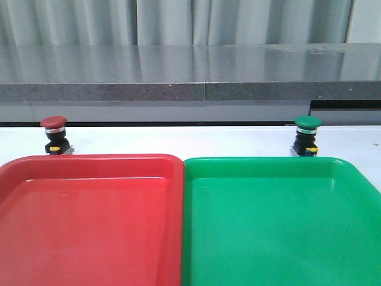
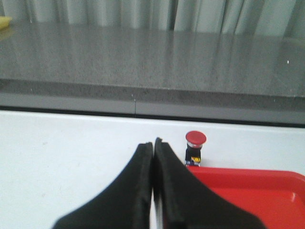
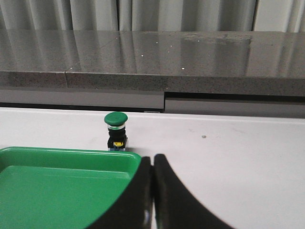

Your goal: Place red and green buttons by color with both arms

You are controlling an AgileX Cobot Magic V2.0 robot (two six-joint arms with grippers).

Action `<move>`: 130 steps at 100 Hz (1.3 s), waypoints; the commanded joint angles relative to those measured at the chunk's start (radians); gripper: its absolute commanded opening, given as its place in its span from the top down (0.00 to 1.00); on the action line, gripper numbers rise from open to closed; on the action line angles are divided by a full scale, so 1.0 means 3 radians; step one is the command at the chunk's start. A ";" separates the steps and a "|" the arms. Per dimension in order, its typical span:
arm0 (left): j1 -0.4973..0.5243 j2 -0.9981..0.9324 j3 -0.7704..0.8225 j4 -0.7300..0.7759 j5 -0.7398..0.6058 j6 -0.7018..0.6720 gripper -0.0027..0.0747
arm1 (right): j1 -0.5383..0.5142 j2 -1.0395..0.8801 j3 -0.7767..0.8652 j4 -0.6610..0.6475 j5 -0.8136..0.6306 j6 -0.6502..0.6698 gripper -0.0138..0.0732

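Note:
The red button (image 1: 54,134) stands upright on the white table just behind the red tray (image 1: 89,220), far left; it also shows in the left wrist view (image 2: 195,148). The green button (image 1: 307,135) stands upright behind the green tray (image 1: 280,226); it also shows in the right wrist view (image 3: 116,131). My left gripper (image 2: 153,142) is shut and empty, short of the red button and to its side. My right gripper (image 3: 152,157) is shut and empty, short of the green button, beside the green tray's corner (image 3: 128,160). Neither gripper shows in the front view.
The two trays lie side by side at the table's front, touching at the middle. A grey stone ledge (image 1: 190,77) runs along the back of the table, with a corrugated wall behind it. White table (image 1: 178,143) lies between the buttons.

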 commanded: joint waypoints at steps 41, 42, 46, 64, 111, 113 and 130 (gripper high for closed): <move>-0.0026 0.1355 -0.1276 -0.0021 0.1372 -0.0006 0.99 | -0.0022 -0.0057 -0.0046 0.0001 -0.0277 -0.0002 0.92; -0.0026 0.1368 -0.1276 -0.0021 0.1371 -0.0006 0.99 | -0.0022 -0.0057 -0.0046 0.0001 -0.0277 -0.0002 0.92; -0.0026 0.1401 -0.1276 -0.0021 0.1379 -0.0006 0.99 | -0.0022 -0.0057 -0.0046 0.0001 -0.0277 -0.0002 0.92; -0.0026 0.1441 -0.1276 -0.0021 0.1355 -0.0006 0.99 | -0.0022 -0.0057 -0.0046 0.0001 -0.0277 -0.0002 0.92; -0.0026 0.1441 -0.1276 -0.0015 0.1368 -0.0006 0.14 | -0.0022 -0.0057 -0.0046 0.0001 -0.0277 -0.0002 0.92; -0.0026 0.1441 -0.1276 -0.0015 0.1368 -0.0006 0.14 | -0.0022 -0.0057 -0.0046 0.0001 -0.0277 -0.0002 0.92; -0.0026 0.1552 -0.1336 -0.0150 0.1355 -0.0006 0.14 | -0.0022 -0.0057 -0.0046 0.0001 -0.0277 -0.0002 0.92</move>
